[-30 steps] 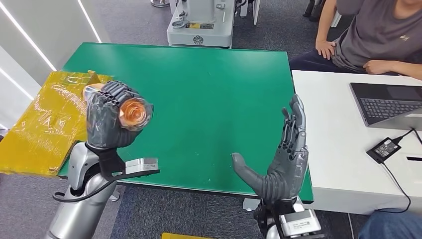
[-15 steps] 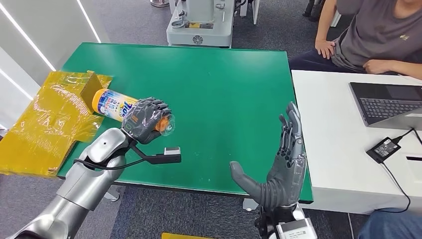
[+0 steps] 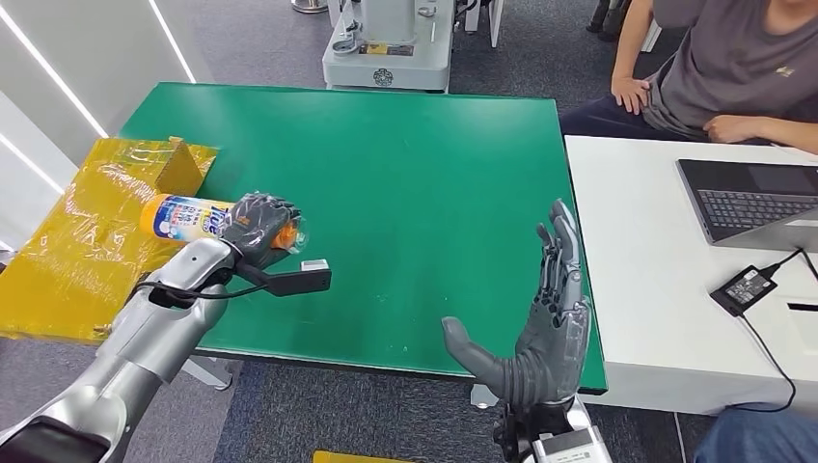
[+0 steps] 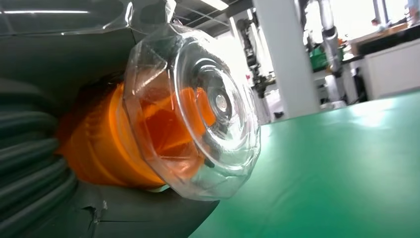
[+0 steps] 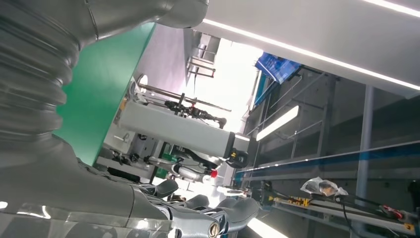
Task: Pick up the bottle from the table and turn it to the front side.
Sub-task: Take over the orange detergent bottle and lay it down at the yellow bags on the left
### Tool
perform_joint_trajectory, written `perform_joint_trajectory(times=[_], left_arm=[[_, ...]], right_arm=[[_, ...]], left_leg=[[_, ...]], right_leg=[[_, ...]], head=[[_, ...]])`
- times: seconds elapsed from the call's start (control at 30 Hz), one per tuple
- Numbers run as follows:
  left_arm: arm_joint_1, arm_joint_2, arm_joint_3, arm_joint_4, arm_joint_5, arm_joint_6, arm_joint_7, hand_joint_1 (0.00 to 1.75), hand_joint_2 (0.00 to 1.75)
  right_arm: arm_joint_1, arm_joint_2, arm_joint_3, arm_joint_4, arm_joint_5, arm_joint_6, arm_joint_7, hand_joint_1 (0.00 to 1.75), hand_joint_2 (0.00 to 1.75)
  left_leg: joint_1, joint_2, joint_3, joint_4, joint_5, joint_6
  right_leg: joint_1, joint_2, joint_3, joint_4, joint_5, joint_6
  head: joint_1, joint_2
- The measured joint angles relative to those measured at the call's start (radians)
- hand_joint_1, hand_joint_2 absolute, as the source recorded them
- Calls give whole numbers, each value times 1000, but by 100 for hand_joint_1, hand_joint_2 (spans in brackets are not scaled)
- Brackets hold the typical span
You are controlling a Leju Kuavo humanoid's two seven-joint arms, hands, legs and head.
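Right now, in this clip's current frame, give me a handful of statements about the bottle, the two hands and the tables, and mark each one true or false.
1. The left hand grips the bottle near its clear-capped end. True.
2. The bottle stands upright on the green table. False: it lies roughly on its side in the hand, its yellow base pointing toward the yellow wrapped sheet.
3. The right hand holds nothing, its fingers stretched out. True.
4. A laptop sits on the green table. False: it sits on the white table beside it.
5. A person sits at the far side of the white table. True.
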Motion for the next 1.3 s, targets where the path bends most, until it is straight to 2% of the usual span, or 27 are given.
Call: perform_joint_trajectory(times=[0.27, 0.6, 0.97, 1.3], left_arm=[[6, 23, 0, 30, -11, 97, 11, 175, 175], [12, 29, 1, 57, -34, 185, 52, 175, 175], [18, 30, 3, 77, -50, 195, 82, 175, 175], [57, 29, 6, 88, -51, 197, 118, 175, 175]], right_arm=[[0, 0, 0, -13, 6, 6, 0, 0, 175], [0, 0, 0, -23, 16, 21, 0, 0, 175], [-2, 0, 3, -26, 16, 37, -2, 0, 175], [-23, 5, 9, -27, 16, 52, 0, 0, 175]], left_leg=[[0, 0, 0, 0, 0, 0], [0, 0, 0, 0, 0, 0], [0, 0, 0, 0, 0, 0], [0, 0, 0, 0, 0, 0]], right_leg=[[0, 0, 0, 0, 0, 0], [0, 0, 0, 0, 0, 0], [0, 0, 0, 0, 0, 0], [0, 0, 0, 0, 0, 0]], head=[[0, 0], [0, 0], [0, 0], [0, 0]])
